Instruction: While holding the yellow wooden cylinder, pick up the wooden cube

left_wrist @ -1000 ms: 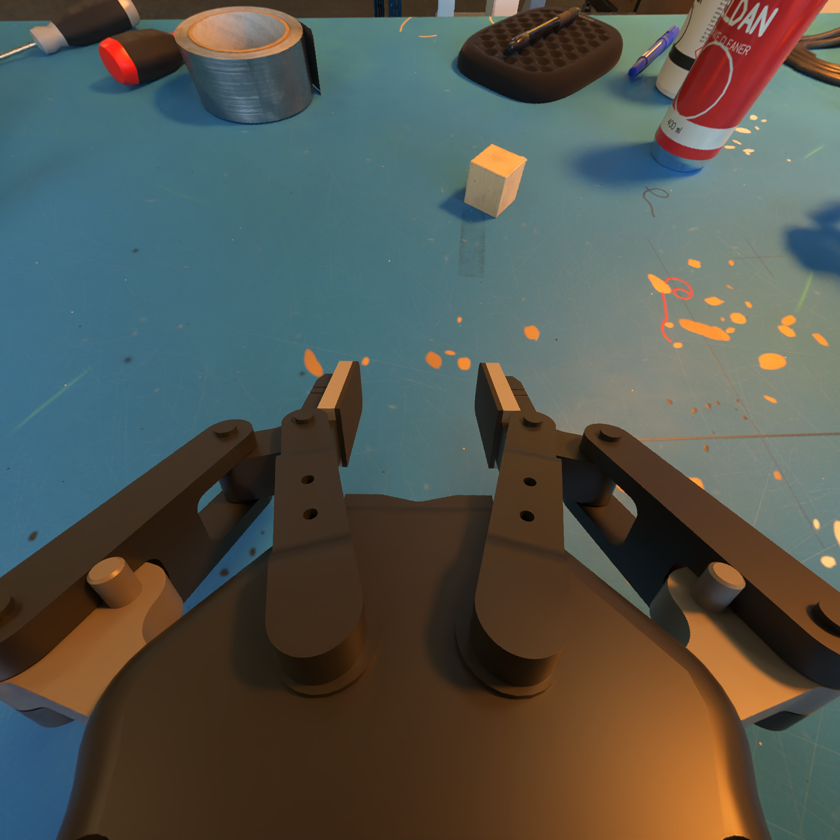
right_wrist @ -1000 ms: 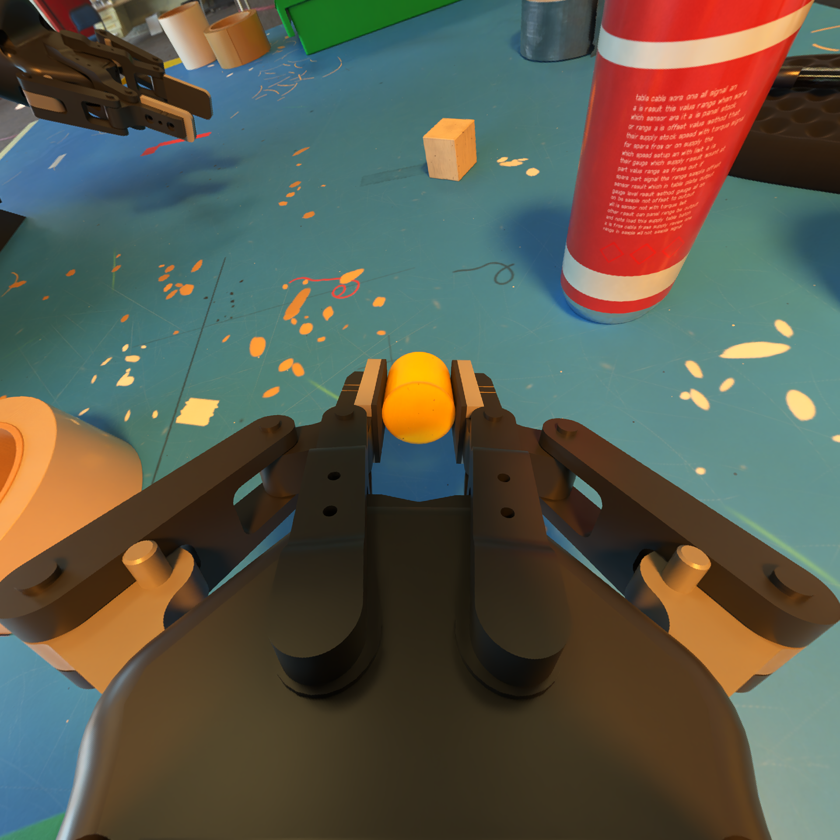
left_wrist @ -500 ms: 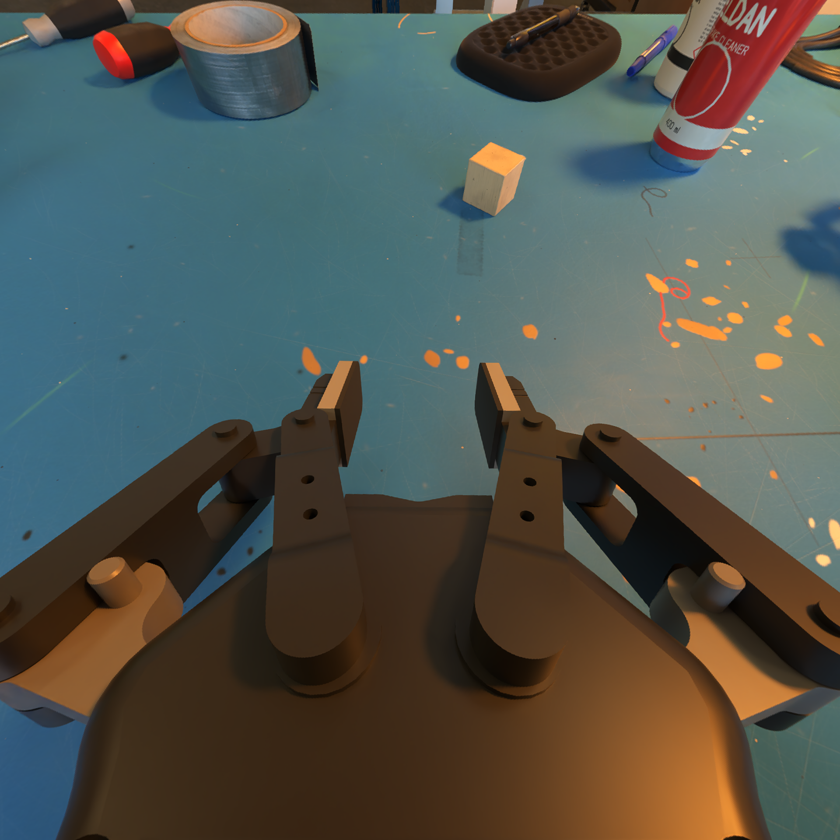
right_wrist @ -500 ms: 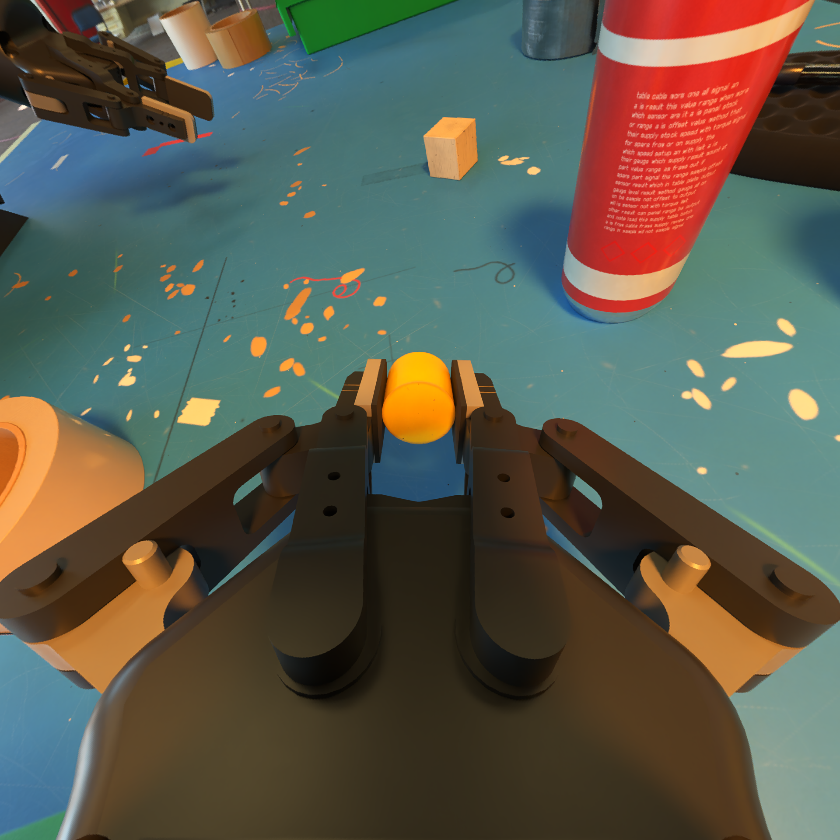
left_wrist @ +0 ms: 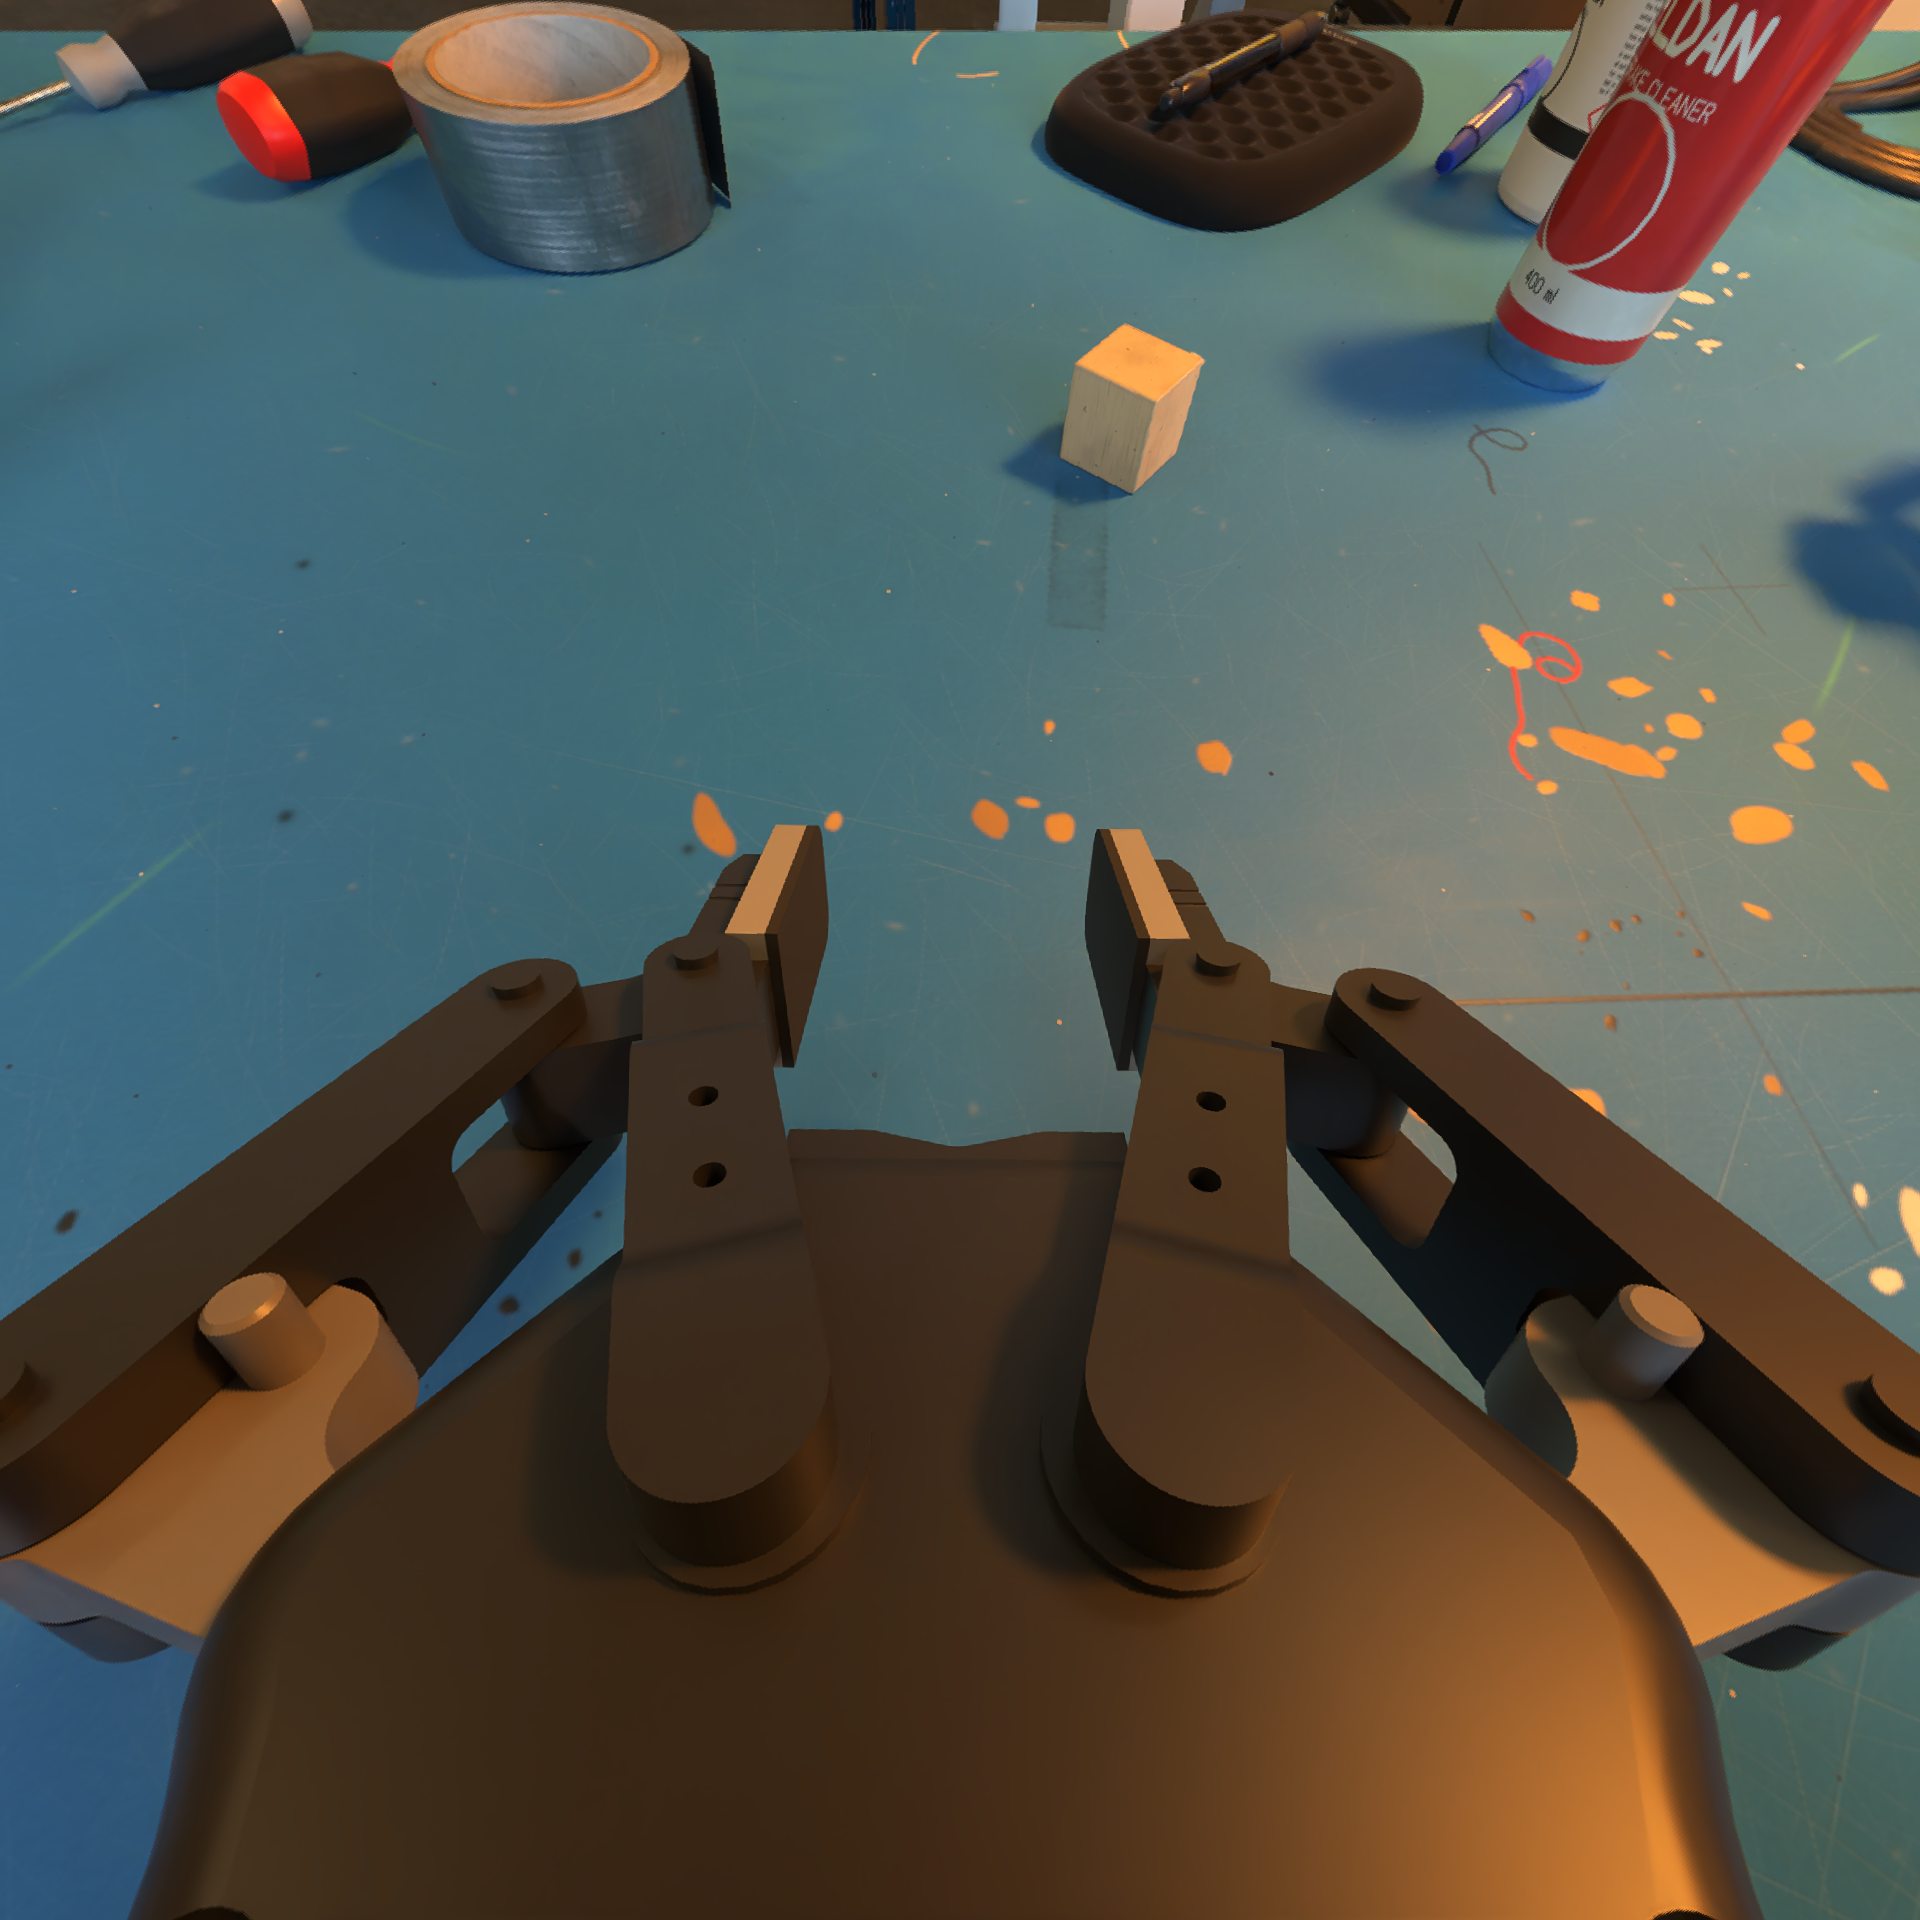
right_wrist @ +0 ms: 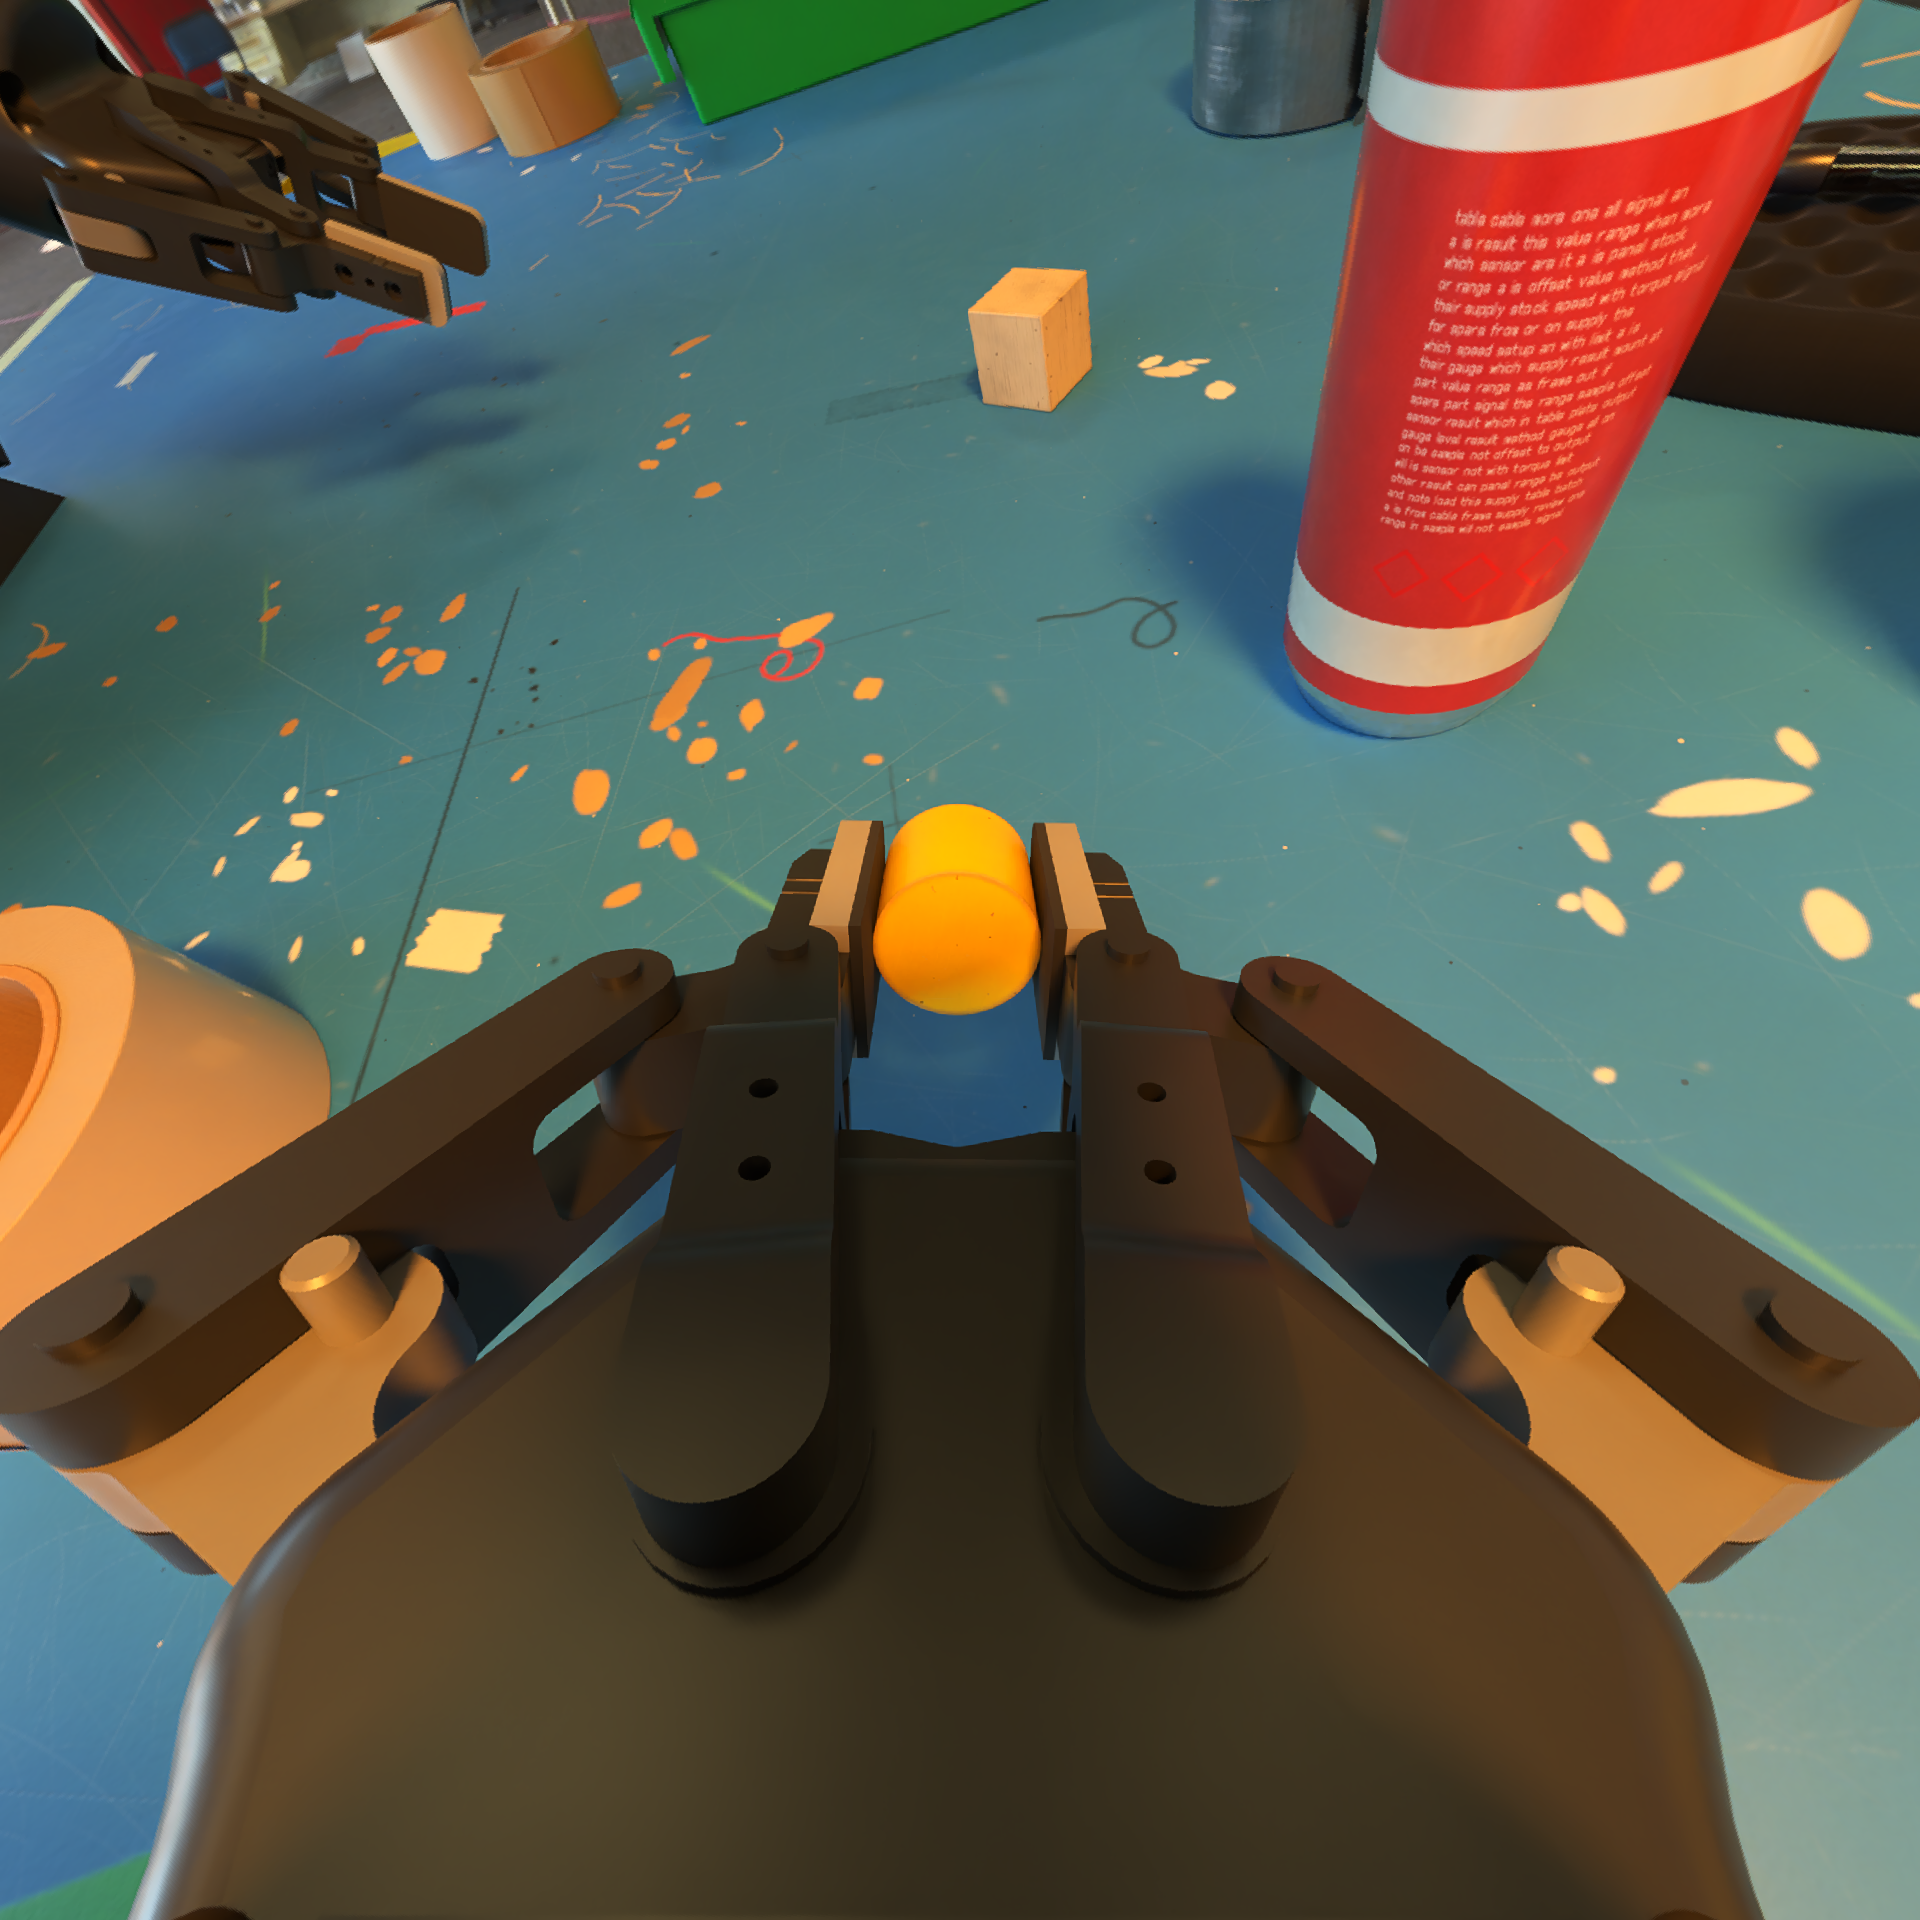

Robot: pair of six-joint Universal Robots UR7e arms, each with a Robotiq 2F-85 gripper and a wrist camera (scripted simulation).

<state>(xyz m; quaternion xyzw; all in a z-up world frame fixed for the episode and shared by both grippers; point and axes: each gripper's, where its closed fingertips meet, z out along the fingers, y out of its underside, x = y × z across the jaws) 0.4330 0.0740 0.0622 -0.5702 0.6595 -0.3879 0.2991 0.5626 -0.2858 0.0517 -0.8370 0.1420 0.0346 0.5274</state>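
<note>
The wooden cube (left_wrist: 1130,407) stands on the blue table, ahead of my left gripper (left_wrist: 956,878) and a little to its right. The left gripper is open and empty, above the table and well short of the cube. My right gripper (right_wrist: 956,873) is shut on the yellow wooden cylinder (right_wrist: 958,906) and holds it above the table. The cube also shows in the right wrist view (right_wrist: 1031,339), far ahead. The left gripper shows there too (right_wrist: 416,265), at upper left, in the air.
A tall red can (left_wrist: 1652,187) (right_wrist: 1538,395) stands right of the cube. A grey tape roll (left_wrist: 566,135), a red-tipped tool (left_wrist: 301,120) and a dark pad (left_wrist: 1236,114) with a pen lie behind. A pale tape roll (right_wrist: 125,1049) sits beside the right gripper; a green box (right_wrist: 790,42) lies far back.
The left gripper has stayed nearly still, still open. The right gripper holds the cylinder as before, nearly still.
</note>
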